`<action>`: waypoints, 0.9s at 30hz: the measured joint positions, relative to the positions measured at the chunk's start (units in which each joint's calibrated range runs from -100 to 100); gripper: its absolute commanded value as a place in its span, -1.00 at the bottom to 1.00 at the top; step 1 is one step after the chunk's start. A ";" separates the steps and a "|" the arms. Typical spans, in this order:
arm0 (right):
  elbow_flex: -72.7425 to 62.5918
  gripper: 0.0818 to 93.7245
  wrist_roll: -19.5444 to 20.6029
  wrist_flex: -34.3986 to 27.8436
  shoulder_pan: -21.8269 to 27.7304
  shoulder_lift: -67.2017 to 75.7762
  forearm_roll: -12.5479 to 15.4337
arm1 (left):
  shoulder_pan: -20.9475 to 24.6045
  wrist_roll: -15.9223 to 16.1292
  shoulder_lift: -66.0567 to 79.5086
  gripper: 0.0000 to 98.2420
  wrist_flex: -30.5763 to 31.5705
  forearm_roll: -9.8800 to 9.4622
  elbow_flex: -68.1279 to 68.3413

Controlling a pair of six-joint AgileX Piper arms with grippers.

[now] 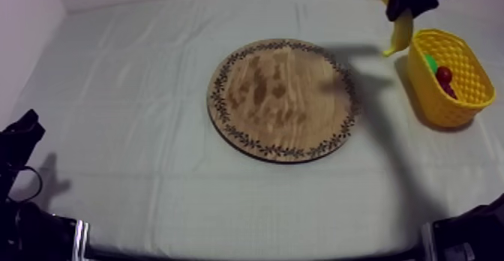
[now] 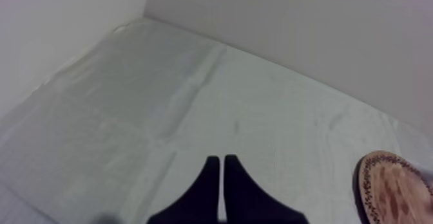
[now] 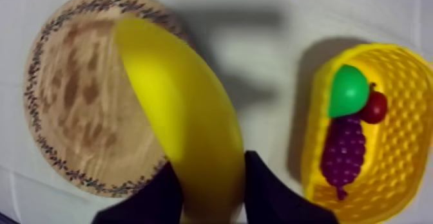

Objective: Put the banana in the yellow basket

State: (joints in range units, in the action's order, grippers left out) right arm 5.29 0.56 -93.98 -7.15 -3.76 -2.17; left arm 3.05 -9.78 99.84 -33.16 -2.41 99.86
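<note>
My right gripper (image 1: pixel 411 3) hangs high at the back right, shut on the yellow banana (image 1: pixel 401 35), which dangles just left of the yellow basket (image 1: pixel 466 97). In the right wrist view the banana (image 3: pixel 187 123) sits between the two black fingers (image 3: pixel 274 191), above the cloth between the round wooden board (image 3: pixel 77 98) and the basket (image 3: pixel 393 194). The board (image 1: pixel 283 99) lies bare at the table's middle. My left gripper (image 1: pixel 25 127) rests low at the left, and its fingers (image 2: pixel 209 181) lie together in a narrow wedge over bare cloth.
Inside the basket lie a green pear (image 3: pixel 348 90), a small red fruit (image 3: pixel 375 107) and a bunch of purple grapes (image 3: pixel 345 152). The pear (image 1: pixel 430 61) and red fruit (image 1: pixel 444 74) also show from above. The board's rim (image 2: pixel 386 188) lies right of the left gripper.
</note>
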 measured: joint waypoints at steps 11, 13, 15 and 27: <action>3.23 -0.47 -5.00 1.58 9.26 2.67 -2.40 | 0.00 0.00 0.00 -1.00 0.00 0.00 0.00; 3.87 -0.46 -5.85 2.07 10.75 3.15 -2.89 | 0.00 0.00 0.00 -1.00 0.00 0.00 0.00; 4.45 -0.46 -6.69 2.77 12.33 3.69 -3.10 | 0.00 0.00 0.00 -1.00 0.00 0.00 0.00; 4.92 -0.44 -9.81 4.99 18.44 4.15 -4.77 | 0.00 0.00 0.00 -1.00 0.00 0.00 0.00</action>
State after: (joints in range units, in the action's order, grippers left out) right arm 10.21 -9.26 -88.99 11.29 0.39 -6.95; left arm 3.05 -9.78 99.84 -33.16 -2.41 99.86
